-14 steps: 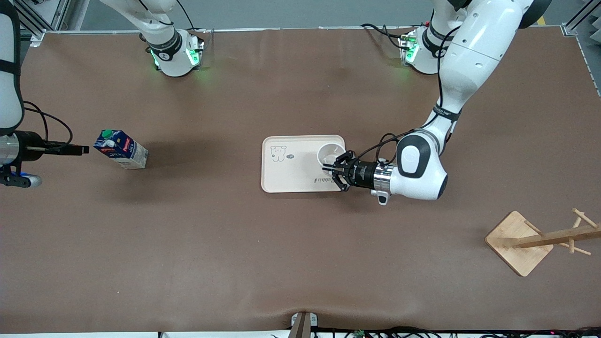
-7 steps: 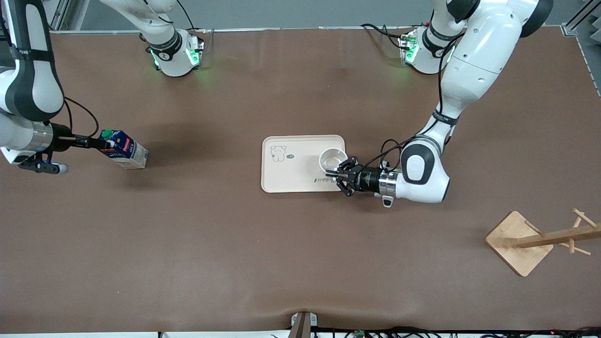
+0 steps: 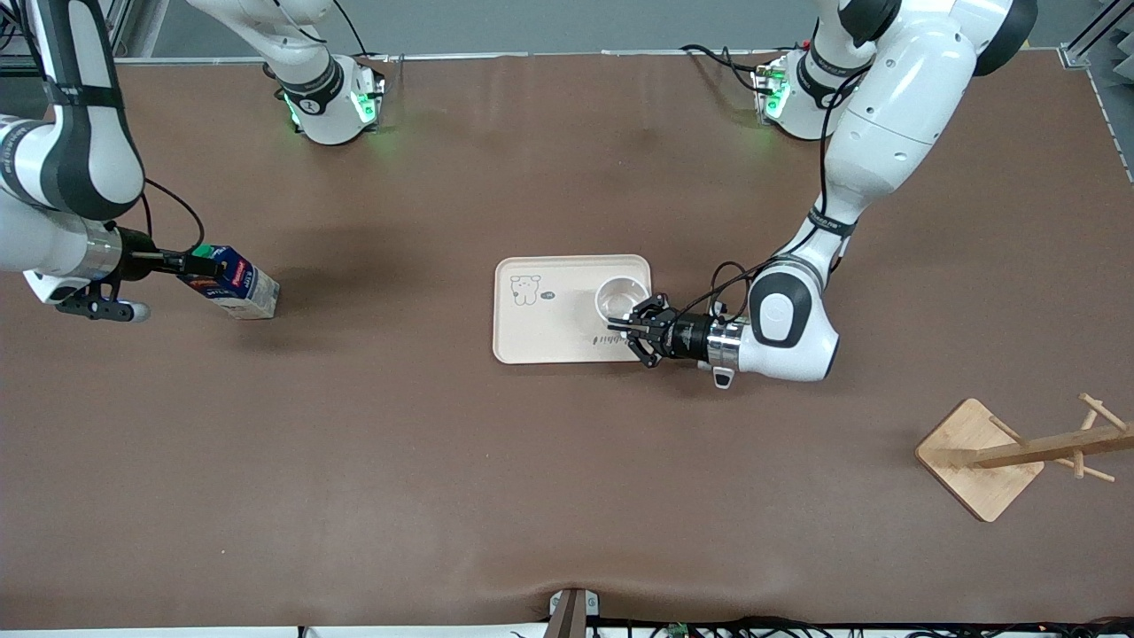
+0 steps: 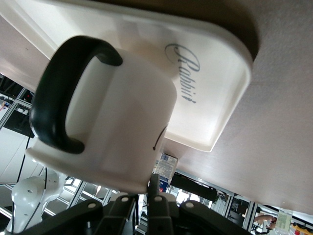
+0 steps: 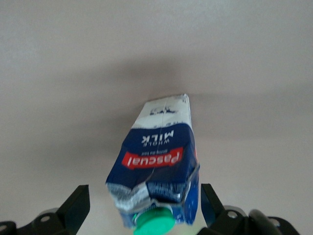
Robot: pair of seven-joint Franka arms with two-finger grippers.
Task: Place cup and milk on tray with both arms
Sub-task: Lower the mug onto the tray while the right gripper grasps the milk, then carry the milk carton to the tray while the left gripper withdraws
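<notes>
Over tray (image 3: 542, 330), left gripper (image 3: 627, 326) lies level, clamped on cup (image 3: 620, 297) rim; wrist cam shows handle (image 4: 62, 95). Right gripper (image 3: 184, 263), fingers (image 5: 76, 207) apart, flanks milk (image 3: 232, 282) top.

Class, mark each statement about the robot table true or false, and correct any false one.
1. The cup is over the tray. True.
2. The left gripper is open. False: it is shut on the cup.
3. The milk stands on the tray. False: it is on the table toward the right arm's end.
4. The right gripper is open at the milk's capped top. True.
5. A wooden rack stands on the table. True.
</notes>
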